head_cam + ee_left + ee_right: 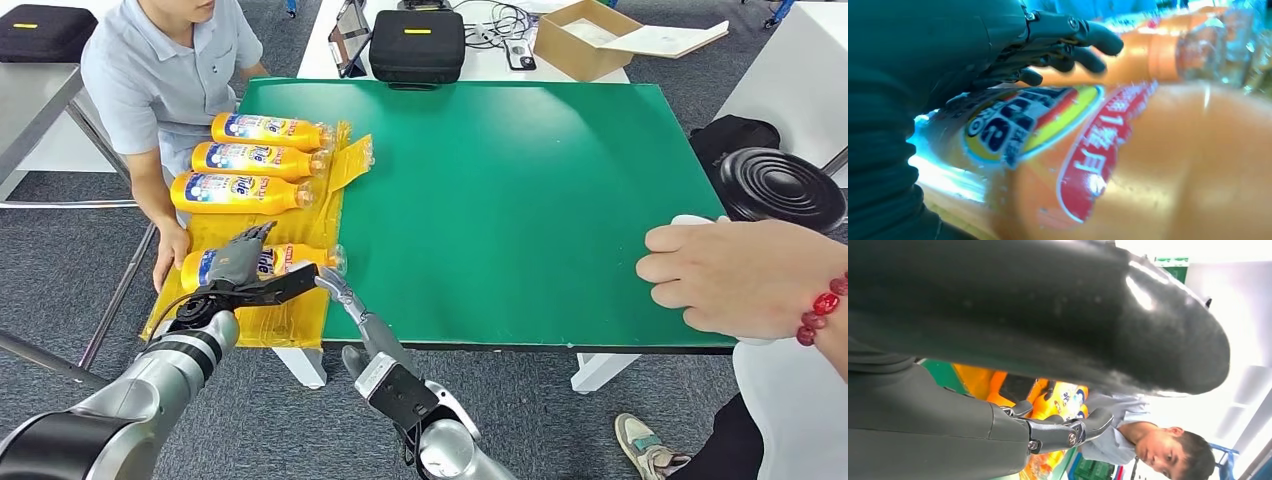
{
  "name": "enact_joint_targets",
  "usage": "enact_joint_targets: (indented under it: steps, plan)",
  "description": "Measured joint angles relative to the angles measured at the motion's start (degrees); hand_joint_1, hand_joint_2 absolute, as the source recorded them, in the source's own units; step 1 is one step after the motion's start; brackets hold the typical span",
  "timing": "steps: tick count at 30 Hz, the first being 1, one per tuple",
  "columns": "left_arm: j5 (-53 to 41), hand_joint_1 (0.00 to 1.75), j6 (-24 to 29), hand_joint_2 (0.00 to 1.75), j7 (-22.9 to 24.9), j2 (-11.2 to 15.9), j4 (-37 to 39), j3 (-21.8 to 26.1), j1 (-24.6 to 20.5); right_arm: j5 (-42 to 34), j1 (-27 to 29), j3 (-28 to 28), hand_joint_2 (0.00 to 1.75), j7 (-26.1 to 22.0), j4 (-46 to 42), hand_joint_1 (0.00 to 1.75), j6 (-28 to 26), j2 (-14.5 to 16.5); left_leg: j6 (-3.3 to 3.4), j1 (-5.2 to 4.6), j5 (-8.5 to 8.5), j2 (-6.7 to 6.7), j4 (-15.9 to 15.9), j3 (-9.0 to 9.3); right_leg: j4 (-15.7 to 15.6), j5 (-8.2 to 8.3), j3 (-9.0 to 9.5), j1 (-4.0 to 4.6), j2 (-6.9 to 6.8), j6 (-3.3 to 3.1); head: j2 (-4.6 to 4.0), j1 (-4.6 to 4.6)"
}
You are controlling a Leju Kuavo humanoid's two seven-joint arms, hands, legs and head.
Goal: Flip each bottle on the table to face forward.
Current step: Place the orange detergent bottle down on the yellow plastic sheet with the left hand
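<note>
The left robot hand (243, 262) is lying over the nearest orange plastic detergent bottle (290, 259), fingers (1083, 42) curved across its labelled body and touching it, but it's open, not gripping that one. That bottle lies on its side on a crinkly yellow plastic sheet (290, 322) at the left end of the green table (520, 200), clear cap end pointing towards the table's middle. The right robot hand (345, 300) reaches in just beside that cap end; its fingers are open and not closed on anything. Beyond the nearest bottle, three more orange detergent bottles (245, 160) lie side by side on the same sheet, labels up. A seated person in a light blue shirt (160, 70) is at the left edge of the table, and another person's hand with a red bead bracelet (740, 275) is held up over the table's right edge.
</note>
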Motion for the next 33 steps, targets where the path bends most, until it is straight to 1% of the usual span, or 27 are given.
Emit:
enact_joint_targets:
  steps: [3,8,10,13,16,19,21,25,30,33]
  plan:
    - [0.5,0.0,-2.2,1.75,-1.6,-0.3,-0.4,0.2,-0.1,0.1,0.0,-0.1,0.0,-0.1,0.7,0.0,0.0,0.0,0.0,-0.01,0.0,-0.01,0.0,0.03,0.0,0.0,0.03,-0.01,0.0,0.0,0.0,0.01]
    - [2.4,0.0,-2.8,1.75,-3.8,-0.8,-1.3,0.3,0.3,0.6,0.0,-0.4,0.0,-0.5,1.6,0.0,0.0,0.0,0.01,-0.02,0.01,-0.16,0.0,0.03,0.0,0.0,0.07,-0.02,-0.08,0.0,0.0,0.01]
    - [3.9,0.0,-3.1,1.75,-5.3,-1.0,-1.8,0.4,0.6,0.9,0.0,-0.5,0.0,-0.6,1.9,0.0,0.0,0.0,0.02,-0.02,0.02,-0.2,0.0,0.03,0.0,0.0,0.09,-0.02,-0.13,0.0,0.0,0.01]
    - [7.5,0.0,-3.6,1.75,-9.7,-1.3,-2.9,0.8,1.6,1.3,0.0,-0.7,0.0,-0.8,2.3,0.0,0.0,0.0,0.02,-0.03,0.02,-0.22,0.0,0.05,0.0,0.0,0.12,-0.03,-0.16,0.0,0.0,0.0]
    - [11.9,0.0,-5.6,1.75,-14.6,-1.6,-4.1,1.3,2.6,1.8,0.0,-0.7,0.0,-1.4,2.8,0.0,0.0,0.0,0.02,-0.03,0.02,-0.25,0.0,0.06,0.0,-0.01,0.15,-0.02,-0.19,0.0,0.0,0.01]
    - [14.9,0.0,-7.4,1.75,-17.5,-2.1,-5.0,1.5,3.4,2.0,0.0,-0.7,0.0,-1.7,3.2,0.0,0.2,0.1,0.02,-0.03,0.02,-0.23,0.0,0.07,0.0,0.0,0.17,-0.02,-0.17,0.0,0.0,0.01]
    - [18.3,0.0,-8.9,1.75,-20.3,-2.4,-6.1,1.8,4.2,2.1,0.0,-0.7,0.0,-1.9,3.5,0.0,0.5,0.1,0.02,-0.02,0.02,-0.2,0.0,0.09,0.0,0.0,0.17,-0.02,-0.16,0.0,0.0,0.01]
    - [27.0,0.0,-10.8,1.75,-26.6,-3.1,-9.2,2.6,7.1,2.2,0.0,-0.7,0.0,-2.3,3.9,0.0,0.9,0.2,0.02,-0.01,0.02,-0.16,0.0,0.09,0.0,0.0,0.13,0.0,-0.14,0.0,0.0,0.01]
    - [35.7,0.0,-11.2,1.75,-31.4,-3.9,-14.0,3.7,11.1,2.2,0.1,-0.7,0.0,-2.9,4.3,0.0,1.1,0.1,0.01,0.0,0.02,-0.14,0.0,-0.01,0.0,-0.01,0.01,0.01,-0.13,0.0,0.0,0.01]
    - [44.4,0.0,-13.6,1.75,-33.3,-4.8,-18.0,5.1,14.0,2.1,0.2,-0.7,1.31,-3.9,4.3,0.0,1.1,0.1,0.01,0.0,0.02,-0.11,0.0,-0.09,0.0,-0.01,-0.08,0.0,-0.12,0.0,0.0,0.01]
